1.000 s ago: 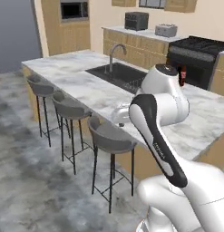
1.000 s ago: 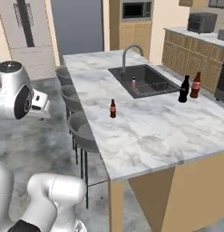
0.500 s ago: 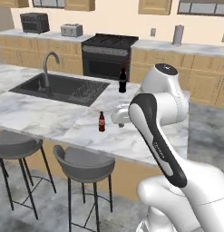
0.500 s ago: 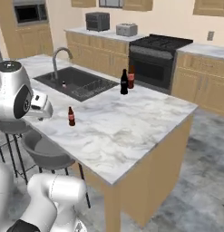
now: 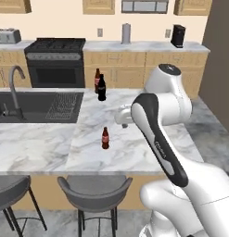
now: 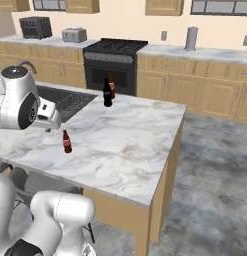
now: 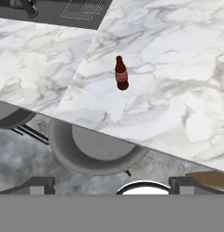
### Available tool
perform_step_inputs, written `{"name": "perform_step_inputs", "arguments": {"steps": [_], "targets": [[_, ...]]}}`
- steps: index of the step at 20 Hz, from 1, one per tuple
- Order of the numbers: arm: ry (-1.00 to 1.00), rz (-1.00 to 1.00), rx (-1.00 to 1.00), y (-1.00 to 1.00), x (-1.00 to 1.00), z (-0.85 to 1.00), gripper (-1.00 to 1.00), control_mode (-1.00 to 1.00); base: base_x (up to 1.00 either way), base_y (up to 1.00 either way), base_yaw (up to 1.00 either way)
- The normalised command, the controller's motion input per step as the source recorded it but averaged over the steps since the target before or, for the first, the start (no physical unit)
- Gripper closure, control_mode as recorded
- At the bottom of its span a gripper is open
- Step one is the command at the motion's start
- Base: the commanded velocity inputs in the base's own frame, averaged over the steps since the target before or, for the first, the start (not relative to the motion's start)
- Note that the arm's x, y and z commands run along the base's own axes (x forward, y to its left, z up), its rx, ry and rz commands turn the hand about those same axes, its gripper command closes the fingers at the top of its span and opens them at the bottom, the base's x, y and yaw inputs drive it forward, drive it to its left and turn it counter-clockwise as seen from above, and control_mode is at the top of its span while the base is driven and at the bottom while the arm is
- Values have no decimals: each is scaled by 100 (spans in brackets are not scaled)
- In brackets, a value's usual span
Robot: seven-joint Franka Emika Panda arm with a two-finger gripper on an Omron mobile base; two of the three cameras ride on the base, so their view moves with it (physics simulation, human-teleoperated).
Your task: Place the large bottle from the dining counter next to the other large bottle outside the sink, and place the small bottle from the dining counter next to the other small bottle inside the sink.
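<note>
hand (image 7: 111,185) open, 1 small bottle (image 7: 121,73), 2 large bottles (image 5: 99,84)

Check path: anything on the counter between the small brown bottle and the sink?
Nothing visible. The small brown bottle stands alone on bare marble counter; the stretch toward the sink holds nothing. The two tall bottles stand off past the sink's far corner.

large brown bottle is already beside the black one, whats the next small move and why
Probably keep turning the base to the right, arm held still, for the small bottle, standing alone upright on the dining counter. The large bottle stands by the other large bottle outside the sink, so that half looks done.
</note>
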Motion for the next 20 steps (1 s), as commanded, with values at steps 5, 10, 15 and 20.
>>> {"name": "perform_step_inputs", "arguments": {"steps": [5, 10, 15, 20], "targets": [[0, 0, 0, 0, 0, 0, -100, 100, 15, -6, -6], [0, 0, 0, 0, 0, 0, -100, 100, 0, -35, -2], [0, 0, 0, 0, 0, 0, -100, 100, 31, -2, -35], [0, 0, 0, 0, 0, 0, -100, 100, 35, 10, -57]]}}
